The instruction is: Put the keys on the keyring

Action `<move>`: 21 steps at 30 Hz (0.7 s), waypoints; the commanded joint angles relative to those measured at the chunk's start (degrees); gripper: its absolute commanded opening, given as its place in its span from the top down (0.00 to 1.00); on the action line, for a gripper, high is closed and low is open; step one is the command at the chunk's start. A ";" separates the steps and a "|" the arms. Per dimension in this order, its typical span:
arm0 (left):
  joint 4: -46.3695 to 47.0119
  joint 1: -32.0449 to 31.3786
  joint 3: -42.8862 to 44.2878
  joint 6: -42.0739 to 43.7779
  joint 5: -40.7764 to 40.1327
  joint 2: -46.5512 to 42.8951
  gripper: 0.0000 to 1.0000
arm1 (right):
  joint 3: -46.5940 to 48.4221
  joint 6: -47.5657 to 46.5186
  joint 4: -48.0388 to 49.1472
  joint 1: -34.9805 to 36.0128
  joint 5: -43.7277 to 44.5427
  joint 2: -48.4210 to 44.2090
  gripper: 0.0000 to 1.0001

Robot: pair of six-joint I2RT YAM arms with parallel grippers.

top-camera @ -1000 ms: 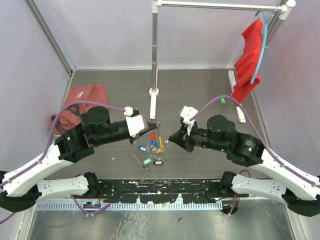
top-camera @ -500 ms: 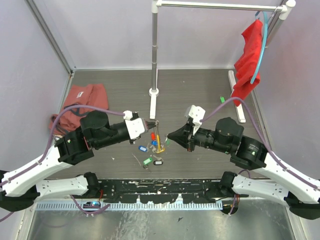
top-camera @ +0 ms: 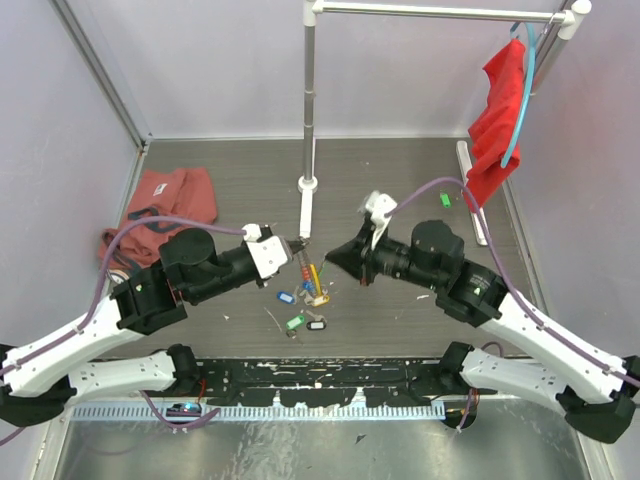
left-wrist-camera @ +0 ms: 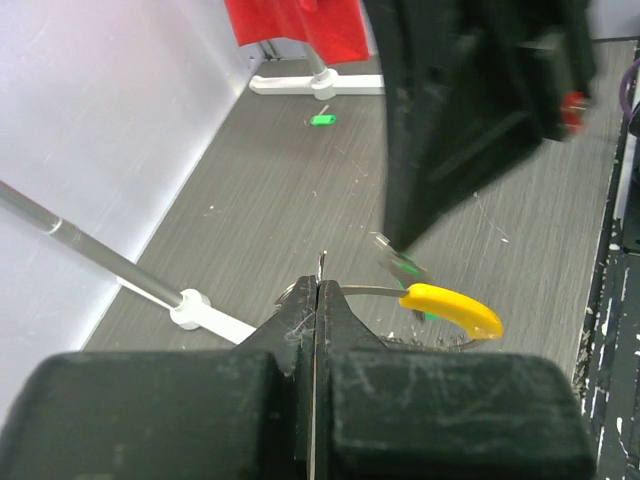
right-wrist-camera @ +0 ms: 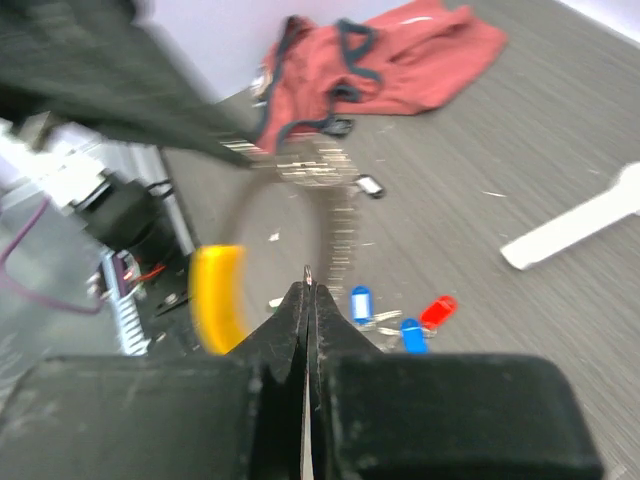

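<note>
Starting at the near edge, loose keys (top-camera: 284,297) lie scattered on the desk (top-camera: 400,165) just past the arm bases. There's a blue tag, then a green tag (top-camera: 295,321) and a black tag (top-camera: 316,324) side by side a bit nearer. A red tag (right-wrist-camera: 438,310) and one more blue one sit close by the ring. Can't tell if any of those are actually threaded on it.

Right behind those, the two arms meet nose to nose over the middle of the desk. The left gripper (left-wrist-camera: 318,292) has its jaws clamped tight on the thin wire of the keyring (left-wrist-camera: 452,308), with the yellow curved bit off to one side. From above, the ring hangs from the tips toward the loose keys. Whether it touches the desk, no idea.

The right gripper (right-wrist-camera: 307,290) has its jaws squeezed together too, pinching a green-tagged key (left-wrist-camera: 403,266). It's blurry, with a sliver of metal poking out between the tips. That key is just beside the ring wire, next to the yellow section. Touching or not, can't say.

Further back there's a pinkish-red cloth (top-camera: 165,200) bunched on the left and a white stand (top-camera: 308,120) upright in the middle. A small green thing (top-camera: 445,200) lies to the right, and a red cloth (top-camera: 495,120) hangs from the rail (top-camera: 440,12) at the far right.
</note>
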 commanded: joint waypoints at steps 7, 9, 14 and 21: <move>4.48 -0.24 -1.04 0.61 -3.06 -1.45 1.00 | -8.67 15.51 21.13 -30.34 -36.03 -1.73 0.99; 4.54 -0.28 -1.15 0.51 -3.00 -1.46 1.00 | -10.16 19.24 28.36 -30.53 -39.38 -2.67 0.99; 4.64 -0.28 -1.23 0.46 -2.45 -1.27 1.00 | -13.40 30.06 46.18 -30.24 -42.29 -3.85 0.99; 4.89 -0.25 -1.66 0.45 -2.02 -1.90 1.00 | -11.02 22.36 41.12 -19.67 -35.56 -0.96 0.99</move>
